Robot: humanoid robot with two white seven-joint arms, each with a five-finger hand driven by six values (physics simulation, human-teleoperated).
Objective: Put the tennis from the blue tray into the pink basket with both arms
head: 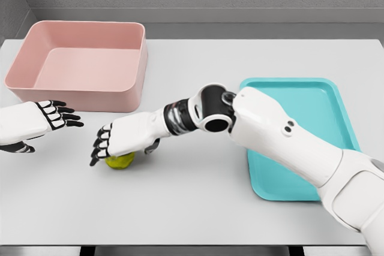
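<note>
Grey walls back a pale grey table, which fills most of my head view. My right hand reaches far across to the left of centre, palm down over the tennis ball, fingers curled over its top and the thumb tucked at its right side. I read that as hovering over the ball without holding it, though the hand covers its upper half and I can't see whether any finger touches. The ball sits on the table, in front of the pink basket and well apart from the blue tray. Being round, it shows no long axis or heading that I can make out.

My left hand comes in at the left edge, fingers extended and slightly spread, holding nothing, near the ball but apart from it.

I see nothing inside the basket. My right forearm crosses the tray diagonally, from upper left to lower right, and hides that band; the rest shows bare.
</note>
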